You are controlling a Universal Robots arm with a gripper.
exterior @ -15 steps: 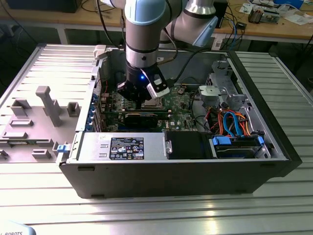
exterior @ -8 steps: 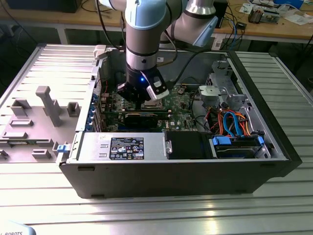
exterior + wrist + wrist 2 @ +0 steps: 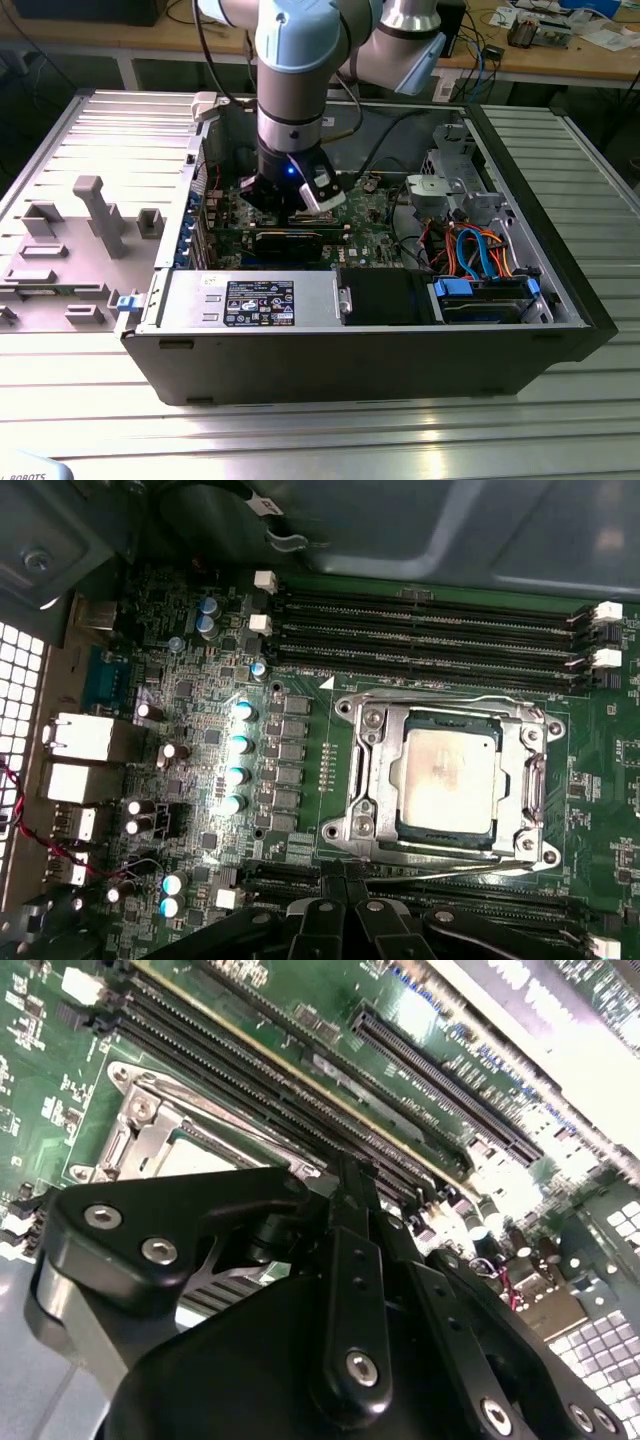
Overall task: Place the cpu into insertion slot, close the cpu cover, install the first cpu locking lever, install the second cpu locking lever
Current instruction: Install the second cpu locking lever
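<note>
Probably a lab, open computer case [image 3: 380, 340], cluttered workbenches [image 3: 560, 50]

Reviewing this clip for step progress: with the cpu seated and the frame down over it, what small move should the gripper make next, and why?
Probably a short shift toward the socket's near edge. In the first wrist view the cpu lies in the insertion slot with the cpu cover closed around it. The gripper sits at that edge by a thin lever; whether the lever is latched cannot be told.
</note>
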